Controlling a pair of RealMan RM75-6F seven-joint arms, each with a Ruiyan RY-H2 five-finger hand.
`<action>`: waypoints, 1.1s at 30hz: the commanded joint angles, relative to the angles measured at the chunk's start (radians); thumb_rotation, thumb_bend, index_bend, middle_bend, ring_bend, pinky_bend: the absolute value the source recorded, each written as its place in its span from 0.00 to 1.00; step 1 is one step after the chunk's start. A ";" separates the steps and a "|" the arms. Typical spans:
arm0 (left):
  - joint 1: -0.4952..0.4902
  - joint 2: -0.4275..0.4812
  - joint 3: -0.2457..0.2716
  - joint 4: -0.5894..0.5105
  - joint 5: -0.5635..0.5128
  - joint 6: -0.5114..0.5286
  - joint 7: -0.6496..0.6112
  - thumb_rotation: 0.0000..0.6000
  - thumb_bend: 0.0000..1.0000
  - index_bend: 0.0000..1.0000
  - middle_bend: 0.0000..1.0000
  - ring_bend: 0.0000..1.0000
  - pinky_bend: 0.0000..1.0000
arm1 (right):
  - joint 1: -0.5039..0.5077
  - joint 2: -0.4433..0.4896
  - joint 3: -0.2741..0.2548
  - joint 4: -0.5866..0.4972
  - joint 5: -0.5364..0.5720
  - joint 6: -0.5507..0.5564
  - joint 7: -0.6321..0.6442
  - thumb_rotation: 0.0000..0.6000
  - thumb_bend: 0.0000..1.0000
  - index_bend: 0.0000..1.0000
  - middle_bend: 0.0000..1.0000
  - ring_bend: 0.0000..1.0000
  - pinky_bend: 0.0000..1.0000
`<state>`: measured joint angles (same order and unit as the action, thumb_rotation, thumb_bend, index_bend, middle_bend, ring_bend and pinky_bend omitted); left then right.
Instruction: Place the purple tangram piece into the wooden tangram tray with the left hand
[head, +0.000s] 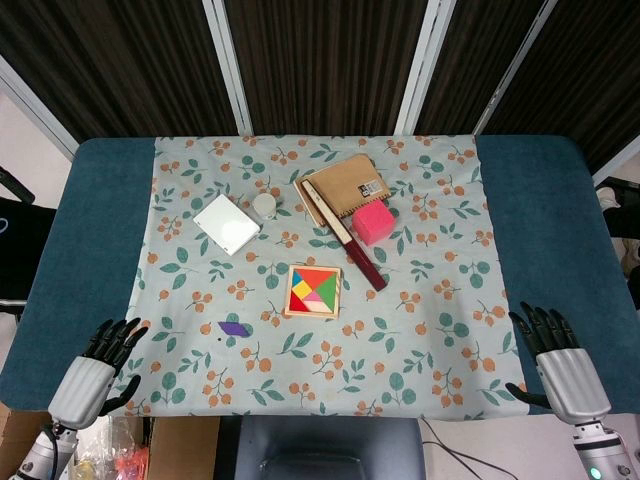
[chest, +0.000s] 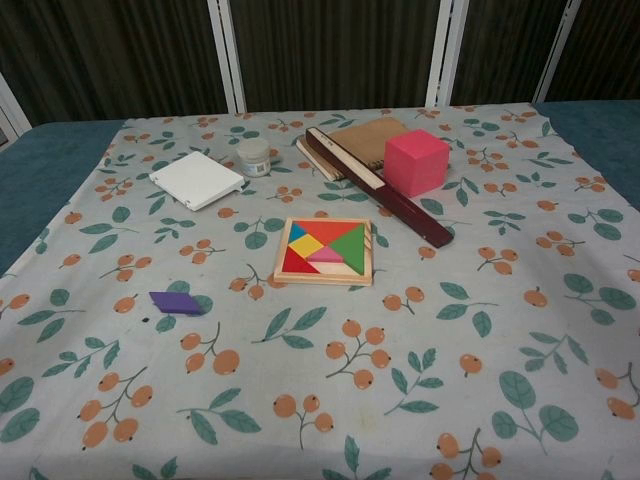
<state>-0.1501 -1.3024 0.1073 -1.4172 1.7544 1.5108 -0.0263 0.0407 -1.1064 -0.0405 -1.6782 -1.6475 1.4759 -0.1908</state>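
The purple tangram piece (head: 234, 327) (chest: 177, 302), a small parallelogram, lies flat on the patterned cloth, left of the wooden tangram tray (head: 288, 292) (chest: 281, 262). The tray holds several coloured pieces. My left hand (head: 100, 368) hovers at the table's near left corner, fingers spread and holding nothing, well to the left of the purple piece. My right hand (head: 556, 358) is at the near right corner, also spread and holding nothing. Neither hand shows in the chest view.
Behind the tray lie a dark red folded fan, a pink cube (head: 374, 223) (chest: 417, 162), a brown notebook (head: 348, 182), a white flat box (head: 227, 223) (chest: 196, 179) and a small white jar (head: 264, 205) (chest: 254, 157).
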 joint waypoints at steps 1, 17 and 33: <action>-0.001 -0.001 0.000 -0.001 -0.003 -0.005 0.000 1.00 0.41 0.00 0.03 0.00 0.01 | -0.001 -0.001 0.000 -0.001 -0.001 0.001 -0.002 0.92 0.12 0.00 0.00 0.00 0.00; -0.079 -0.249 -0.109 0.013 -0.140 -0.147 0.035 1.00 0.41 0.20 0.99 1.00 1.00 | 0.004 -0.005 0.007 0.000 0.019 -0.013 -0.013 0.92 0.12 0.00 0.00 0.00 0.00; -0.170 -0.397 -0.210 -0.045 -0.387 -0.339 0.341 1.00 0.41 0.25 1.00 1.00 1.00 | 0.015 -0.011 0.007 -0.004 0.020 -0.031 -0.015 0.92 0.12 0.00 0.00 0.00 0.00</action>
<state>-0.3023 -1.6688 -0.0847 -1.4711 1.4004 1.1963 0.2938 0.0553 -1.1172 -0.0335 -1.6822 -1.6275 1.4451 -0.2061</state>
